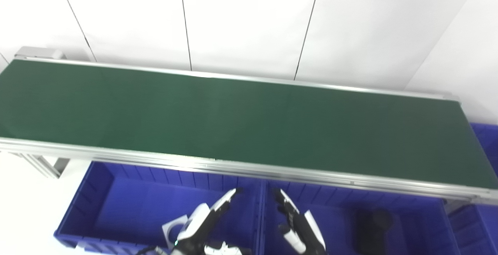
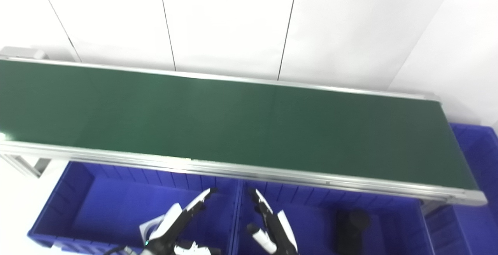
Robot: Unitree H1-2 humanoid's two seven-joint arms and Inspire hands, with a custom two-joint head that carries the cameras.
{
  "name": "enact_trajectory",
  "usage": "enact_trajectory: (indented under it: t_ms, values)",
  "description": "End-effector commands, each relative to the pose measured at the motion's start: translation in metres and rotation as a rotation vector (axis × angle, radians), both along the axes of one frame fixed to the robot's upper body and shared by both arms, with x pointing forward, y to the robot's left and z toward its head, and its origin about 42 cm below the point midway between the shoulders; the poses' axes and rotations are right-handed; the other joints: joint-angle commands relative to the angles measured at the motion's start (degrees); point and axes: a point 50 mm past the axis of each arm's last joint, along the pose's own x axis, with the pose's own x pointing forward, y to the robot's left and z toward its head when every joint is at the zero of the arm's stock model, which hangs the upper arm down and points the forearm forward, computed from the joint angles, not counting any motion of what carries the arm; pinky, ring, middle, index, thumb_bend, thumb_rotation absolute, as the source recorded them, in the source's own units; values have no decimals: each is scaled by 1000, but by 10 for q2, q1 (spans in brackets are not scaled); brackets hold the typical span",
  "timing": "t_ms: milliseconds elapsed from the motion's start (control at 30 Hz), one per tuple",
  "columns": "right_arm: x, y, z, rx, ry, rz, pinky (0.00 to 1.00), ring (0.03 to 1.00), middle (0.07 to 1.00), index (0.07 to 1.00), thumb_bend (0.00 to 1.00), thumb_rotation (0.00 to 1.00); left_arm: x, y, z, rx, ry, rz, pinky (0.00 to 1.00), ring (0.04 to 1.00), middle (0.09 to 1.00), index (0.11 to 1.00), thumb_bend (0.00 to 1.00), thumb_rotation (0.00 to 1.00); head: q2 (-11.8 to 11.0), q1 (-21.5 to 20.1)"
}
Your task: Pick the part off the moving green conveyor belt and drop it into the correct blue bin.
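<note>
Both hands hover low over the bins, fingers spread and holding nothing: left hand point(image 1: 202, 218) above the left blue bin point(image 1: 97, 204), right hand point(image 1: 297, 224) above the middle blue bin point(image 1: 420, 224). A dark part point(image 1: 373, 226), blurred, lies in that middle bin, right of the right hand. Beyond them, the green conveyor belt point(image 1: 241, 119) carries nothing. A third bin point(image 1: 484, 138) is cut off at right.

Belt point(image 1: 249, 123): matt green, smooth. Belt frame point(image 1: 272, 171): brushed metal, light sheen. Bins point(image 1: 128, 208): blue ribbed plastic, slight gloss. Hands point(image 1: 202, 220): glossy white and black plastic.
</note>
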Motion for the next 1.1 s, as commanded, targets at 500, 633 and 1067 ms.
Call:
enact_trajectory:
  t_ms: [500, 633, 1067]
  values:
    - [6, 11, 9, 7, -82, -41, 877, 925, 939, 932, 995, 897, 26, -19, 21, -370, 70, 22, 955, 974, 973, 939, 858, 705, -26, -29]
    - [6, 10, 10, 0, -89, -37, 867, 922, 938, 932, 989, 898, 25, -20, 24, -348, 52, 5, 953, 977, 978, 951, 806, 819, -21, -29]
    - [7, 25, 10, 9, -94, -33, 880, 934, 946, 940, 1000, 912, 27, -2, 23, -306, 48, 11, 1000, 1000, 1000, 981, 774, 919, 0, -72]
